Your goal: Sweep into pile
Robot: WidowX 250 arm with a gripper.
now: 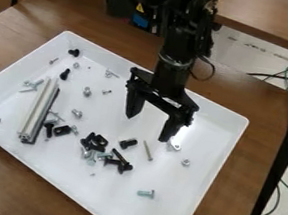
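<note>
White tray [164, 175] on worktop [269, 122] holds a loose screw clump [92, 143] lower centre, strays [146, 193] all around, claw [148, 128] spread, so sweep looks only part done.

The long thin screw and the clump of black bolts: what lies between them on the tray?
In the camera view, a short black bolt lies between the long thin screw and the clump.

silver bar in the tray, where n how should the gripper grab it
Likely near the middle of the silver bar, with the gripper coming straight down and closing across its width, one finger per long side. It lies flat and is long and narrow, so its ends would make a less balanced hold.
</note>
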